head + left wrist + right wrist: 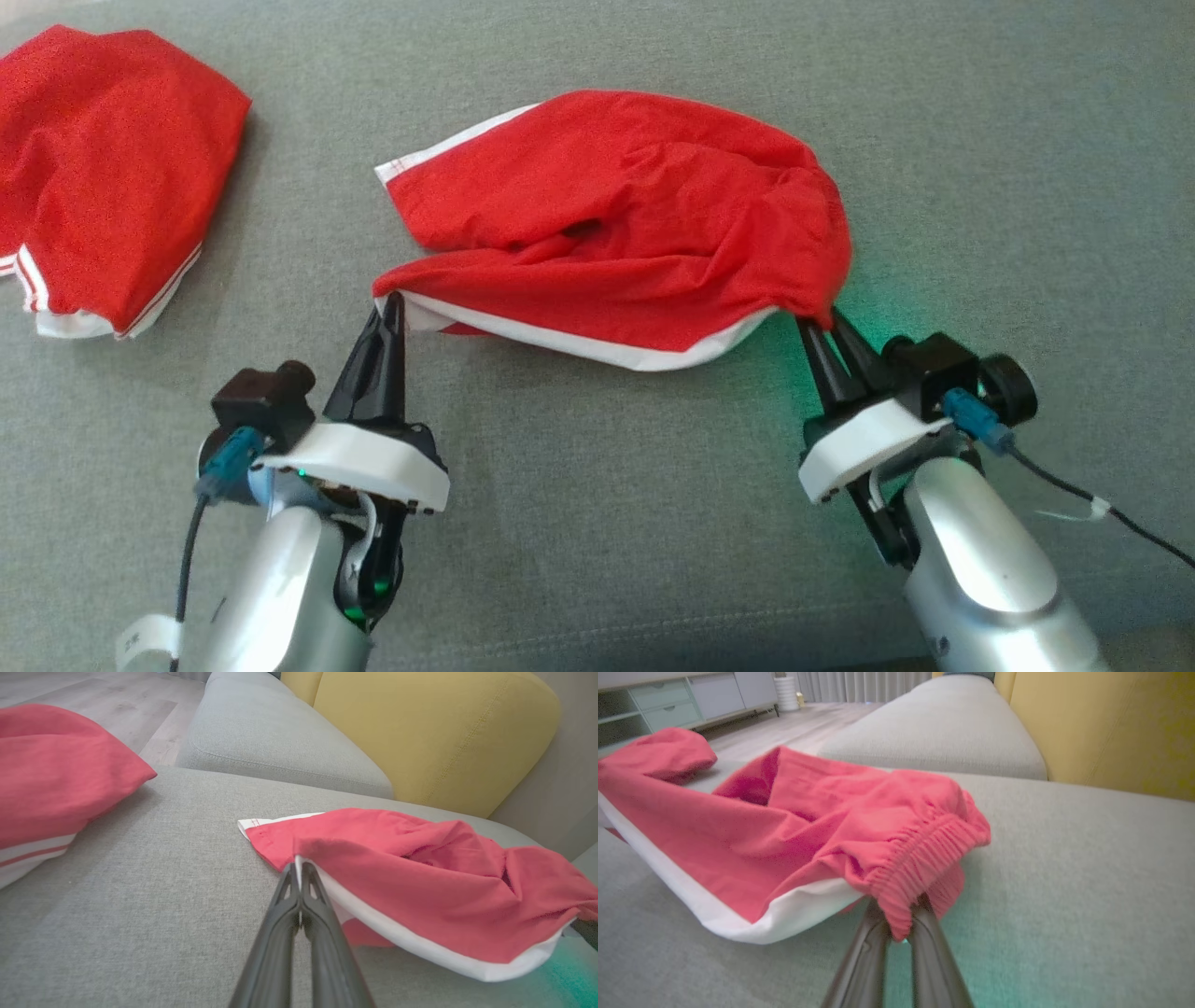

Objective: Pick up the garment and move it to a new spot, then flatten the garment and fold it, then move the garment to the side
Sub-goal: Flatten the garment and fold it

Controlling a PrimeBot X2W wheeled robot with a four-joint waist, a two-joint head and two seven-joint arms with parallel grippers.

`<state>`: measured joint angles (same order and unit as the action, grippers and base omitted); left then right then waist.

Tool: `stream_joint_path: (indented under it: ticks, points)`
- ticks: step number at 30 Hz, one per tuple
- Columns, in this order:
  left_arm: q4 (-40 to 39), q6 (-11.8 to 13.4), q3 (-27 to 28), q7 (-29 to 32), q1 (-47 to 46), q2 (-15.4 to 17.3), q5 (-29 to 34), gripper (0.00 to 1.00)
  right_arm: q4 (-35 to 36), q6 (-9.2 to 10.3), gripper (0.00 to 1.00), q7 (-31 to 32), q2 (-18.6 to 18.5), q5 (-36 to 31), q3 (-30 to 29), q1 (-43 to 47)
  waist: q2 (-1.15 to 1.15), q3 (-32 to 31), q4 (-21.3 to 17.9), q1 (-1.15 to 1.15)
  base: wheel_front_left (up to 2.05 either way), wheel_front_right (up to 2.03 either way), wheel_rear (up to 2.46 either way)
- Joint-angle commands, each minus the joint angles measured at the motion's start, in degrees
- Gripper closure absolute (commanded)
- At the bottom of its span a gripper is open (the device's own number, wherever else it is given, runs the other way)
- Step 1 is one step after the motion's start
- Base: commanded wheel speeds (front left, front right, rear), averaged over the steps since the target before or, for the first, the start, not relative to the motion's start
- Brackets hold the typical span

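Sagging limp and light, the red shorts (616, 224) suit edge grips: left gripper (392, 302) pinches the white hem (579, 347), right gripper (818, 323) the elastic waistband (920, 858).

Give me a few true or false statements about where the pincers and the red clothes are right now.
The left pincer is shut on a white-trimmed corner of the red garment. True.
The right pincer hangs open above it. False: it is shut on the elastic waistband.
A second red garment lies on the grey seat to the left. True.
The back cushion is blue. False: it is yellow.
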<state>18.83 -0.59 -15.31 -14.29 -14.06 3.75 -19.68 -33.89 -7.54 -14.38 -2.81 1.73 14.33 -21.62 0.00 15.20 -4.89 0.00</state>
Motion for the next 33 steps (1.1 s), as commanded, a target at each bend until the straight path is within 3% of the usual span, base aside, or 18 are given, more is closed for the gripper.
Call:
stream_joint_path:
  ticks: [1,15,26,33]
  points:
    - [-2.26,-0.35,2.66,-0.71,-0.04,0.41,0.54,1.00,3.84,0.05,1.00,-0.62,-0.07,0.66,1.23,0.33,0.00,-0.21,-0.20,0.00,0.00,0.00,0.00]
    - [-11.71,-0.54,6.07,-0.71,0.95,-0.30,1.82,1.00,19.76,0.05,1.00,-0.62,-0.07,1.58,-0.85,3.02,0.00,-3.51,-1.23,0.00,0.00,0.00,0.00]
    - [-31.02,-0.02,7.76,-0.69,5.16,-0.09,4.38,1.00,35.84,0.05,1.00,0.66,-3.16,1.36,-0.72,4.95,0.00,-11.73,-1.35,0.00,0.00,0.00,0.00]
    - [-45.21,0.30,7.90,3.81,4.42,3.32,7.27,1.00,48.85,0.05,1.00,6.15,-6.91,1.86,0.07,5.50,0.00,-15.19,-0.77,0.00,0.00,0.00,0.00]
